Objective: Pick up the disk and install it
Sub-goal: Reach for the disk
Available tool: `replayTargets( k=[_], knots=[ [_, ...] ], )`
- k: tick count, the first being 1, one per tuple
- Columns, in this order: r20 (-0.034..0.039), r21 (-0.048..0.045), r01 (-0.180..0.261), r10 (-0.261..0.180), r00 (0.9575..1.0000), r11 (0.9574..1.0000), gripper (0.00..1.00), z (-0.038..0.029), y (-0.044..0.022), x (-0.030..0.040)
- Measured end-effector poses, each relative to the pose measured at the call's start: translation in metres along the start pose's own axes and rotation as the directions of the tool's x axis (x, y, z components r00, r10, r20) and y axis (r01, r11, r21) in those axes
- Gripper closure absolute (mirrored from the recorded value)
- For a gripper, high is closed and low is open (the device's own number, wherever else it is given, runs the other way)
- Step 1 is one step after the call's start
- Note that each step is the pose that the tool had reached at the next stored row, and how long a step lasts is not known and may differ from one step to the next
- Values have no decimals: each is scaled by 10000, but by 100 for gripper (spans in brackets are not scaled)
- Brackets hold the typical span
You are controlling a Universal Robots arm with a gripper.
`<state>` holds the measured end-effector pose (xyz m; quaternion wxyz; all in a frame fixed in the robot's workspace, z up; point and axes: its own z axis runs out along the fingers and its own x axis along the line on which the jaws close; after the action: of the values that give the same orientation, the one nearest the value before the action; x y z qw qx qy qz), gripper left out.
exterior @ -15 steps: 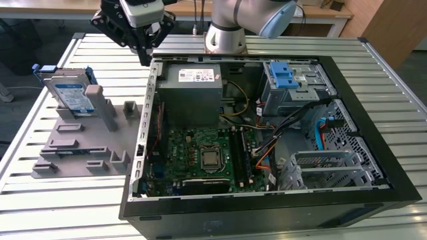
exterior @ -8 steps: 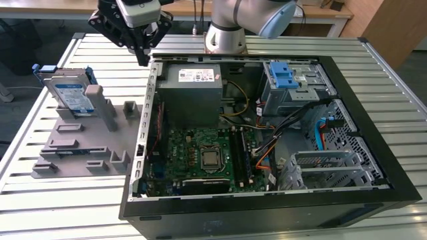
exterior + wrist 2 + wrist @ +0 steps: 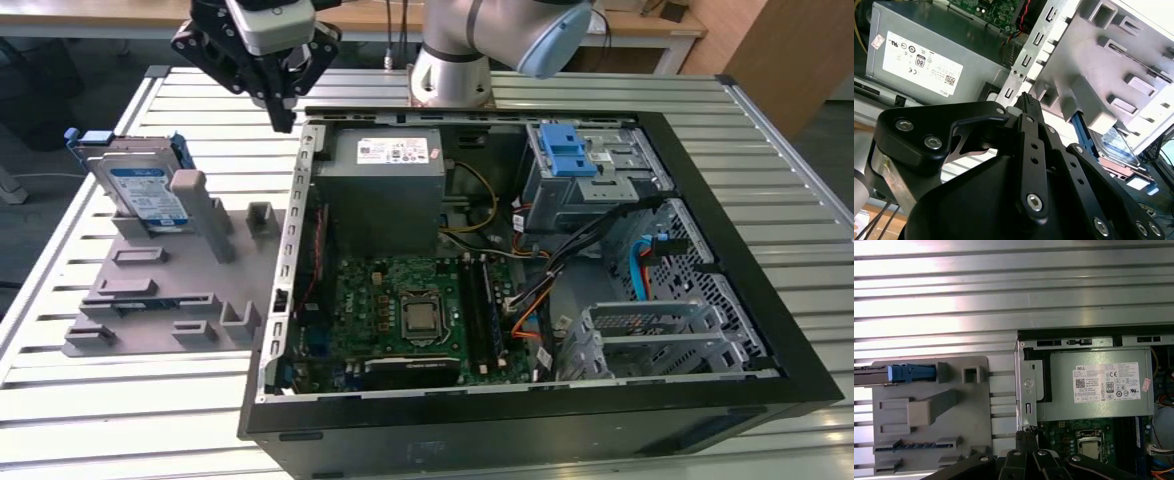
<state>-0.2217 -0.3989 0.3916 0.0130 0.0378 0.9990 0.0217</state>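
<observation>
The gripper (image 3: 282,122) hangs just over the case's (image 3: 534,435) rim, at the corner where the power supply (image 3: 387,190) sits. Its jaws are pressed together with nothing between them; both wrist views show the gripper (image 3: 1026,98) (image 3: 1026,434) closed above that rim.

The disk (image 3: 140,190) is outside the case, standing on edge in a grey holder (image 3: 147,300) that lies just beside the case wall on the power-supply side. The disk is in the holder's slot farthest from the case and is clear of the gripper. In the first wrist view the disk (image 3: 904,373) shows edge-on, with its blue carrier uppermost.

Inside the case, the motherboard (image 3: 400,310) lies next to the power supply, and the drive cage (image 3: 587,165) with blue latches fills the corner opposite.
</observation>
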Motion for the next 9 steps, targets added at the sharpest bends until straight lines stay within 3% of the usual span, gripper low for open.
replayTargets(
  k=[9],
  knots=[
    [0, 0, -2, 2, 10000, 10000, 89, -1, -2, 27]
  ],
)
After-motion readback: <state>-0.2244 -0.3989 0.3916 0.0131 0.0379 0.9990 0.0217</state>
